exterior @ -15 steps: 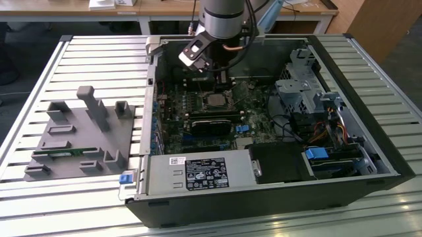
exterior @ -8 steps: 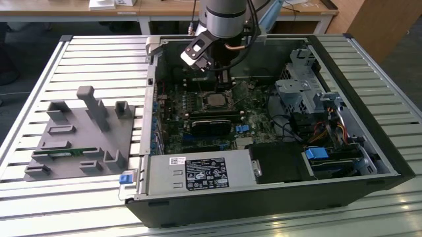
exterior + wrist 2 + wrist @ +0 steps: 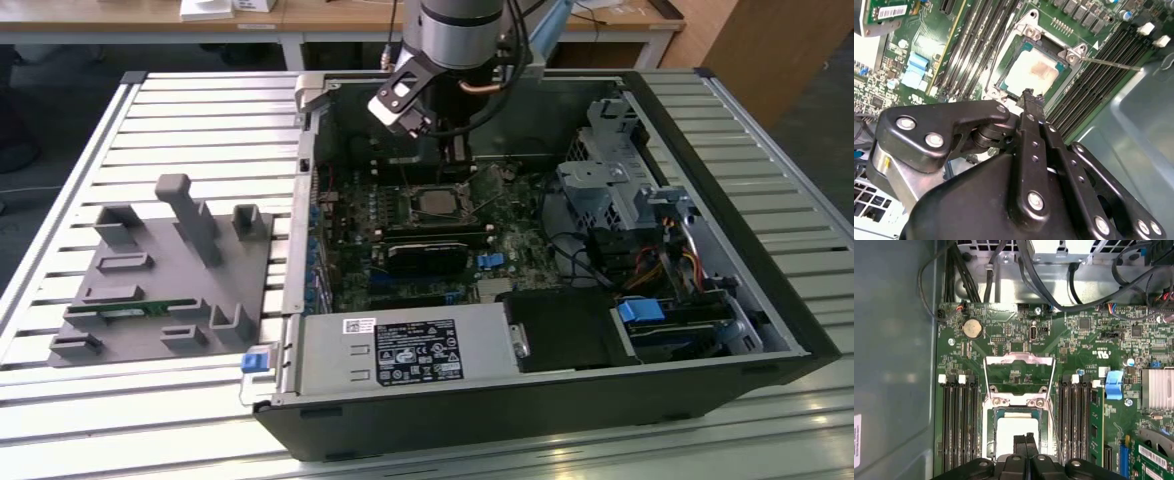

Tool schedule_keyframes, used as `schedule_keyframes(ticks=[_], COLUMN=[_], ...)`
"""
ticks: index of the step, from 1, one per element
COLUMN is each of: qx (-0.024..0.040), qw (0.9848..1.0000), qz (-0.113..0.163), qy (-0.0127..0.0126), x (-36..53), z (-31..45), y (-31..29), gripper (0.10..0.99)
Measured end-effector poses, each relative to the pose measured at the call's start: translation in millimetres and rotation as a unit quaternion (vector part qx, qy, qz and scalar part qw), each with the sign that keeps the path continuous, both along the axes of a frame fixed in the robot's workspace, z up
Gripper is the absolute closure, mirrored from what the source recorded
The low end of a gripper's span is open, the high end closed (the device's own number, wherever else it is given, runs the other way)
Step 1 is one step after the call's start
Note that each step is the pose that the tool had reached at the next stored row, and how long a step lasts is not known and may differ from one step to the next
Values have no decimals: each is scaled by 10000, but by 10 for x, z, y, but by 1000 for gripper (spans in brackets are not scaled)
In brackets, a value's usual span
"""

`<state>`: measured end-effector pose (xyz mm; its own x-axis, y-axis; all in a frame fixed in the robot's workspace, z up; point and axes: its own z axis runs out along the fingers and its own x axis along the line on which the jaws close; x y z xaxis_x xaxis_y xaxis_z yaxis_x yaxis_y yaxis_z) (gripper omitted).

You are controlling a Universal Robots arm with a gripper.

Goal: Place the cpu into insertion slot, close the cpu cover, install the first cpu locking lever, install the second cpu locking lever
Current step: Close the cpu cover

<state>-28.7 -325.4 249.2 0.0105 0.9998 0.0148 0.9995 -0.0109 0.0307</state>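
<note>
Clenched, with its two fingers pressing flat against each other and nothing between them, the hand (image 3: pixel 1025 440) is hanging low over the near edge of the cpu (image 3: pixel 1015 432); whether the tips are touching the chip cannot be told. The cpu is already sitting inside the insertion slot (image 3: pixel 992 435), its pale metal top facing up and the black rim framing it. In the second wrist view the hand (image 3: pixel 1029 96) is pointing at that same edge of the cpu (image 3: pixel 1031 72).

The cpu cover (image 3: pixel 1019 358) is lying swung open beyond its hinge, away from the chip, with green board showing through its square window. One thin wire locking lever (image 3: pixel 1109 63) is sticking out unlatched beside the socket, running across the memory slots (image 3: pixel 1094 85).

Banks of long black memory slots (image 3: pixel 959 425) are flanking the socket on both sides. Farther out on the motherboard, a coin battery (image 3: pixel 972 328) is sitting near the board's edge and a blue clip (image 3: pixel 1114 385) is standing close to a finned heat sink (image 3: pixel 1156 387).

In the exterior view the hand (image 3: pixel 451 150) is reaching down into the open computer case (image 3: pixel 721 150), which is lying on its side on a slatted table (image 3: pixel 200 110). A grey fixture block (image 3: pixel 174 280) is resting on the table toward the exterior view's left.
</note>
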Motion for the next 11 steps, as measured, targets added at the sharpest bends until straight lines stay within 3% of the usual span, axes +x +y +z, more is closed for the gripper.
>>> schedule_keyframes(ticks=[11], qx=[0], qw=[10000], qz=[0], qy=[10], x=[102], z=[0], y=[0], gripper=[980])
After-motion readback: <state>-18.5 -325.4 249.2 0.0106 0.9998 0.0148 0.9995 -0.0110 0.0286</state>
